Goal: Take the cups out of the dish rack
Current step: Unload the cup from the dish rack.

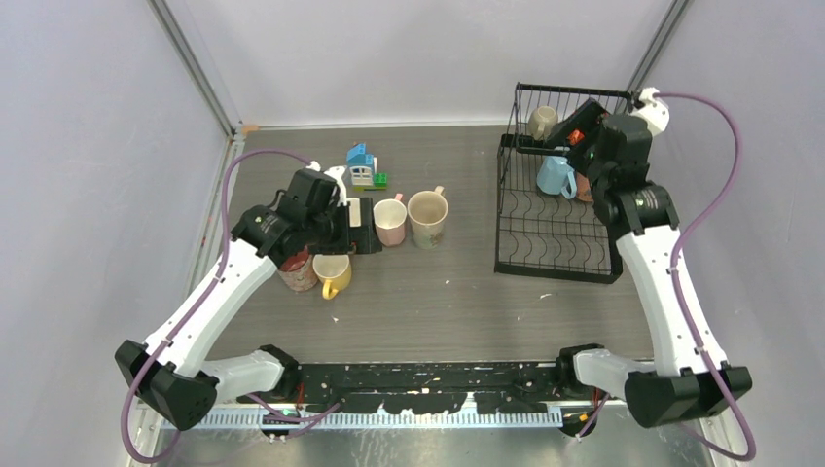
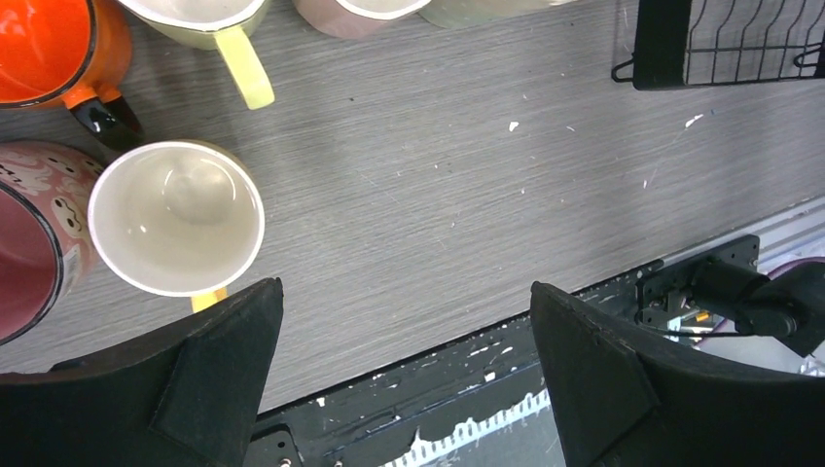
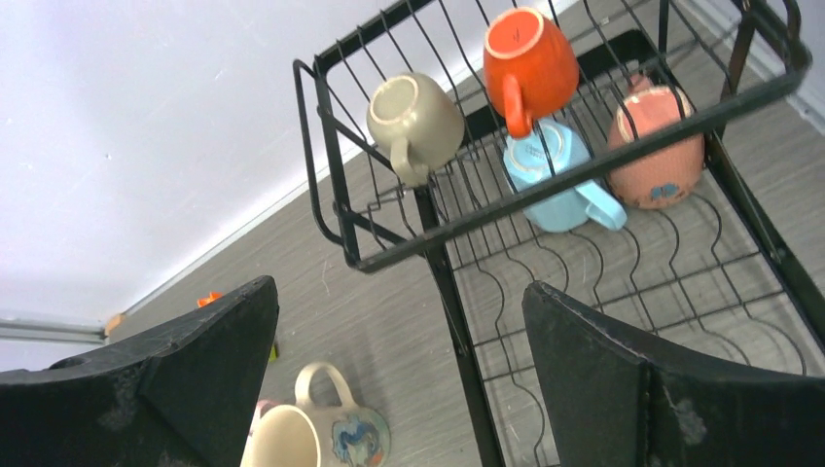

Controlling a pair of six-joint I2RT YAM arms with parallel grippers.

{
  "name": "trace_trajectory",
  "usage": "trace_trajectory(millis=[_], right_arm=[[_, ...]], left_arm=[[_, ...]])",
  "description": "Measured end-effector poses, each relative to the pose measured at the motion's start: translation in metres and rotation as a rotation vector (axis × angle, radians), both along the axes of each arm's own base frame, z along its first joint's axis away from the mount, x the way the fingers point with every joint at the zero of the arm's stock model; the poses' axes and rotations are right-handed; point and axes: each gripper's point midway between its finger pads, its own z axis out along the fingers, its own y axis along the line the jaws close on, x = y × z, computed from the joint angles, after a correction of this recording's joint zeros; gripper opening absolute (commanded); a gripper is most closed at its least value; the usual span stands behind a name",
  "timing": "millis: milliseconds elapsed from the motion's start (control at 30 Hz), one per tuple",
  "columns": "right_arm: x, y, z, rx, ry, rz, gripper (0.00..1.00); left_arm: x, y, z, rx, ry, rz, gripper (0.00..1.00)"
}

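Table: grey woodgrain top, shut in by pale walls at left, back and right, with a black rail along the near edge. A broad stretch of bare tabletop lay between the cup group at left-centre and the dish rack, which stood at far right, close to the right wall. Rack, upper shelf: beige cup and orange cup, both upside down. Rack, base tier: light blue cup and salmon-pink cup, close together at the far end, with the nearer curved wire slots bare. Tabletop set: pink cup and cream cup, upright, side by side. Yellow-handled cup, upright, nothing in it. Patterned pink cup, dark red inside, just beside the yellow-handled cup. Orange mug with a black handle, just beyond those two. Second yellow-handled cup, cut off by the left wrist view's top edge. Toy block house, behind the group. Left gripper: fingers wide apart over bare tabletop beside the yellow-handled cup, gripping nothing. Right gripper: fingers wide apart, facing the rack's upper corner, gripping nothing.
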Motion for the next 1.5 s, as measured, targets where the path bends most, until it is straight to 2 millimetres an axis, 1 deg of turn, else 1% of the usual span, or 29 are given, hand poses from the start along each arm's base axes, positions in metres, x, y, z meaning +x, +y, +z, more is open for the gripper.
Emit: trace_trajectory(millis=[100,167,267,367,500,567,600,667,733,967,1100,1233,1500], right_arm=[[0.015,-0.001,0.010,-0.028,0.013,0.006,1.00],[0.026,-0.003,0.013,-0.051,0.033,0.011,1.00],[0.041,-0.005,0.011,-0.078,0.073,0.022,1.00],[0.061,-0.006,0.006,-0.102,0.119,0.041,0.98],[0.092,-0.004,-0.006,-0.134,0.179,0.070,0.92],[0.103,-0.002,-0.011,-0.150,0.205,0.083,0.90],[0.110,-0.002,-0.021,-0.154,0.228,0.087,0.88],[0.119,-0.002,-0.031,-0.173,0.271,0.096,0.86],[0.130,-0.001,-0.037,-0.188,0.290,0.102,0.82],[0.152,-0.004,-0.046,-0.233,0.332,0.104,0.79],[0.156,-0.005,-0.052,-0.252,0.357,0.109,0.82],[0.158,-0.006,-0.062,-0.269,0.389,0.120,0.85],[0.171,-0.005,-0.077,-0.290,0.429,0.143,0.82]], left_arm=[[-0.002,-0.002,0.002,-0.014,0.003,-0.011,1.00],[-0.004,-0.004,0.003,-0.026,0.004,-0.020,1.00],[-0.006,-0.006,0.006,-0.044,0.004,-0.031,1.00],[-0.008,-0.008,0.007,-0.054,0.006,-0.038,1.00],[-0.009,-0.009,0.008,-0.059,0.009,-0.043,1.00],[-0.009,-0.009,0.009,-0.060,0.008,-0.043,1.00],[-0.009,-0.009,0.010,-0.061,0.006,-0.044,1.00],[-0.008,-0.009,0.012,-0.064,0.001,-0.044,1.00],[-0.008,-0.010,0.014,-0.066,-0.003,-0.044,1.00],[-0.009,-0.009,0.014,-0.065,-0.001,-0.044,1.00],[-0.009,-0.009,0.014,-0.065,-0.001,-0.044,1.00],[-0.009,-0.010,0.014,-0.066,-0.001,-0.045,1.00],[-0.008,-0.011,0.017,-0.073,-0.001,-0.050,1.00]])
